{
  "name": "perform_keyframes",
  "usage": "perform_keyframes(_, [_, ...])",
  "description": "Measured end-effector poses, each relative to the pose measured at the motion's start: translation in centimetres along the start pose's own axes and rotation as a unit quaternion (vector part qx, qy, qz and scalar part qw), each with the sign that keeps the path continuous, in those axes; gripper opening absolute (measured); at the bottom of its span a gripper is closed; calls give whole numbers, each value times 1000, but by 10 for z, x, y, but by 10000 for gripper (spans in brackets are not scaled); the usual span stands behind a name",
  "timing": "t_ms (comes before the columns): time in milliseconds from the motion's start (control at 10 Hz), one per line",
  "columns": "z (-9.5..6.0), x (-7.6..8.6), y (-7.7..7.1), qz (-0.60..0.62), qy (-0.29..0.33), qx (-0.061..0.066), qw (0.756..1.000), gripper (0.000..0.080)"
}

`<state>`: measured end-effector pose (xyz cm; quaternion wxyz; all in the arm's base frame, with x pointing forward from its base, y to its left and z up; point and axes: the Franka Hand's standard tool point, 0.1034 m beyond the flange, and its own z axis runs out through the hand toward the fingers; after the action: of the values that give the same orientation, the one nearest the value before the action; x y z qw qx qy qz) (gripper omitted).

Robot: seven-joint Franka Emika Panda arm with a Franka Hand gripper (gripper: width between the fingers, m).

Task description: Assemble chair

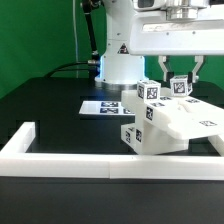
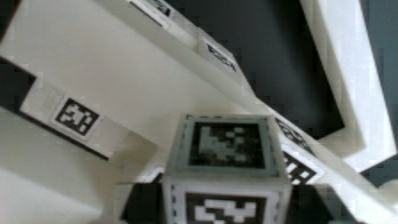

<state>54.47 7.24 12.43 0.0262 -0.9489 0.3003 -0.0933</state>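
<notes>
The partly built white chair [image 1: 168, 128] lies near the front border wall, its slabs carrying black-and-white tags. Two tagged white posts stand up from its top, one [image 1: 150, 92] on the exterior view's left and one [image 1: 181, 88] under the arm. My gripper [image 1: 181, 80] hangs straight down over the second post with a finger on each side, shut on it. In the wrist view the gripper [image 2: 222, 205] holds this tagged post [image 2: 222, 150] between dark fingers [image 2: 146, 205]. The chair's big slab [image 2: 125, 80] runs slantwise behind it.
The marker board [image 1: 105, 105] lies flat on the black table behind the chair, in front of the robot's base [image 1: 120, 65]. The long white border wall [image 1: 90, 160] runs along the front and turns back at the exterior view's left [image 1: 22, 135].
</notes>
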Motion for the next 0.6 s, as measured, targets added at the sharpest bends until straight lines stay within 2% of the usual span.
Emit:
perform_keyframes(500, [0, -1, -1, 141, -2, 4, 990, 287])
perform_keyframes(600, [0, -2, -2, 169, -4, 5, 986, 383])
